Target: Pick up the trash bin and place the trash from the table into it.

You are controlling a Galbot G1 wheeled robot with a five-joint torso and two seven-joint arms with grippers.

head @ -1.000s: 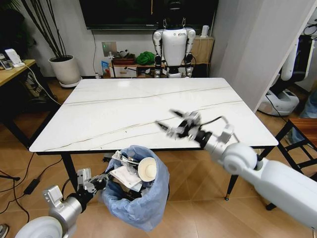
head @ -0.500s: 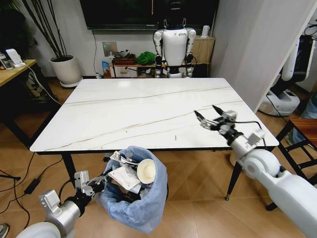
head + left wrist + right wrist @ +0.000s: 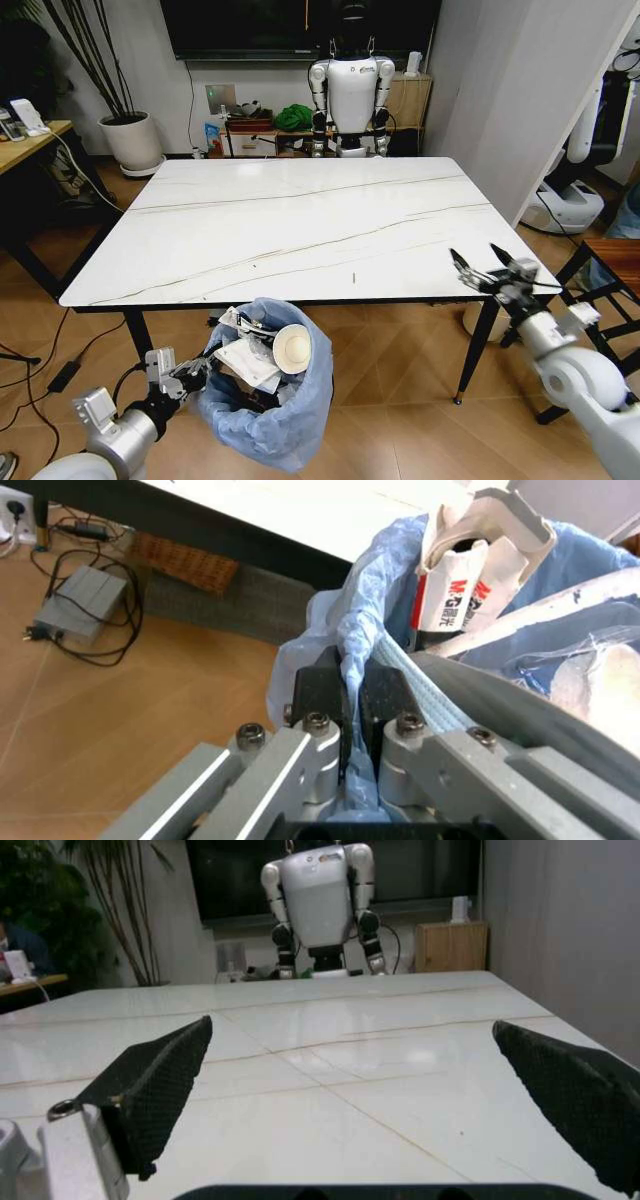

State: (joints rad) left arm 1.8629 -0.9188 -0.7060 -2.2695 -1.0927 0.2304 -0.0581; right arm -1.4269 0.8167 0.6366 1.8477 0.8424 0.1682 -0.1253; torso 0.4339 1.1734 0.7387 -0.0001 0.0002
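The left gripper [image 3: 192, 372] has its fingers [image 3: 320, 697] pinched tight on the rim of the trash bin [image 3: 270, 400], which sits below the near edge of the white marble-look bench [image 3: 300, 225] with its light-blue bag holding crumpled white papers [image 3: 245, 358] and a paper cup [image 3: 293, 346]. The right gripper [image 3: 489, 268] hovers at the bench's near right corner, its 2 fingers [image 3: 160, 1084] spread wide apart and holding nothing.

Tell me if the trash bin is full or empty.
Full: the trash bin brims with crumpled papers and a cup, held by the left gripper.
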